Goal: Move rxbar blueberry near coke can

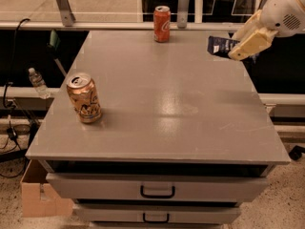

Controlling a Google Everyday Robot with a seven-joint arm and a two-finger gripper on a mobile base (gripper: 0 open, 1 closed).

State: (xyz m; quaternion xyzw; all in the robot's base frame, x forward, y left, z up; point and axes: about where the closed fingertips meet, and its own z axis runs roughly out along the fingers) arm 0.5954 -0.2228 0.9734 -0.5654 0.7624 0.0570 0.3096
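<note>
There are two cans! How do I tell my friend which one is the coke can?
Find the grey table and look along its far edge, near the middle: the coke can stands there. To its right, over the far right corner, the gripper holds the rxbar blueberry. The coke can is red-orange with white script; the other can, near left, is tan-gold and patterned.

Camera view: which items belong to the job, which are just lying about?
Job: rxbar, held by the gripper over the table, right rear; coke can, back edge.
Lying about: tan can, front left; water bottle, left of the table; box on the floor.
</note>
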